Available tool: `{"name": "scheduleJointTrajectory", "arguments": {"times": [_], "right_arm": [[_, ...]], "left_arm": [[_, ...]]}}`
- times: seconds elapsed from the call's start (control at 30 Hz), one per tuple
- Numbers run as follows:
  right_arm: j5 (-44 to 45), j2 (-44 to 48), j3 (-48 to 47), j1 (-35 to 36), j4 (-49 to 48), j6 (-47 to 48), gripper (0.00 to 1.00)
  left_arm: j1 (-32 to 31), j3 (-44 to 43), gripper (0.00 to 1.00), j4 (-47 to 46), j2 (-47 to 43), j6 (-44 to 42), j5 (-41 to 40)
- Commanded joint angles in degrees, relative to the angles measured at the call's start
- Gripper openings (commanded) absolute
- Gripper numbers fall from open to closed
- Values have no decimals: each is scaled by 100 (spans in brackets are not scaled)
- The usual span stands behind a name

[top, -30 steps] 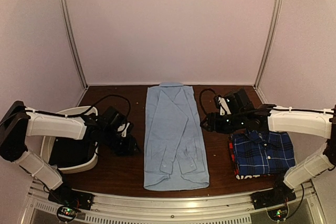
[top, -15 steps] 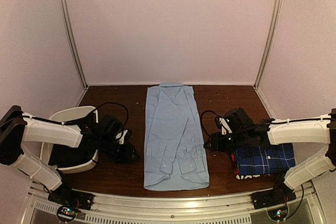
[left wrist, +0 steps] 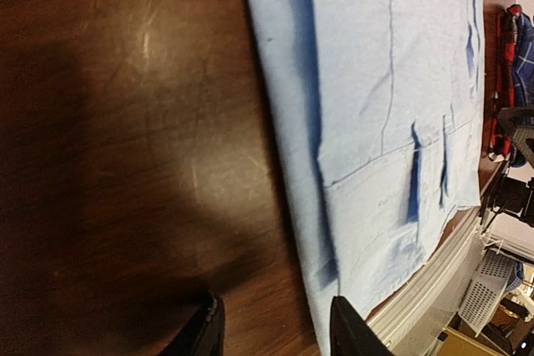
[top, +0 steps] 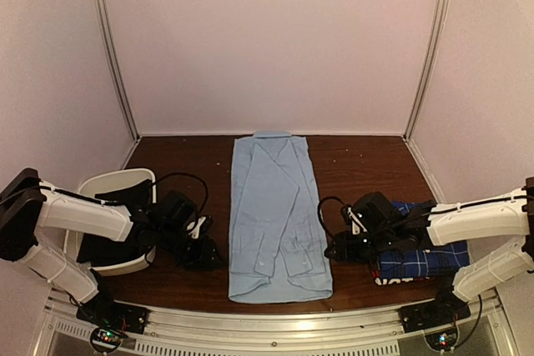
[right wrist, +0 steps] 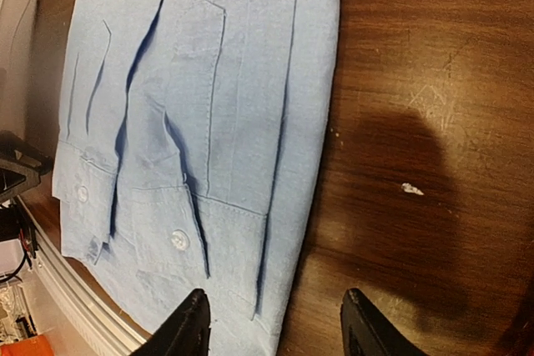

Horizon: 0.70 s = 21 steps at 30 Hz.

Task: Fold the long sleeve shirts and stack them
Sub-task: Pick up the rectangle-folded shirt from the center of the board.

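Dark wooden table (top: 359,160) is carrying the light blue shirt (top: 271,206), lying lengthwise at centre, collar at the far end.
Left gripper (top: 207,256) and right gripper (top: 335,246) are flanking its near end, each just beside a long edge and equally near, jaws standing half apart and gripping nothing. The right arm (top: 476,218) is hiding much of the folded plaid shirt (top: 425,260).

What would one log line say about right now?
left fingers: open, at left edge of blue shirt | right fingers: open, at its right edge | plaid shirt: folded
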<state>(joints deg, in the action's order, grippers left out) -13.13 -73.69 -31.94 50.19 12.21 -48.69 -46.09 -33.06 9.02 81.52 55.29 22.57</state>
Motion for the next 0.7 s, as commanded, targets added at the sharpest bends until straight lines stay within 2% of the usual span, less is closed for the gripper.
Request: {"name": "scheduleJointTrajectory", "arguments": {"times": [0.0, 0.1, 0.23, 0.5, 0.67], "right_arm": [[975, 180, -94, 187, 64, -570, 56], [1471, 381, 89, 225, -101, -969, 57], [1322, 646, 499, 432, -704, -1193, 57], [1619, 808, 709, 1185, -762, -1533, 57], [1919, 1169, 622, 1295, -259, -1531, 58]], "left_arm": [[-12, 258, 44, -222, 8, 208, 292], [-15, 42, 44, 373, 133, -61, 142], [-14, -40, 44, 727, 51, -188, 39], [-48, 98, 44, 792, -644, 74, -128], [-89, 25, 44, 830, -757, 6, -191]]}}
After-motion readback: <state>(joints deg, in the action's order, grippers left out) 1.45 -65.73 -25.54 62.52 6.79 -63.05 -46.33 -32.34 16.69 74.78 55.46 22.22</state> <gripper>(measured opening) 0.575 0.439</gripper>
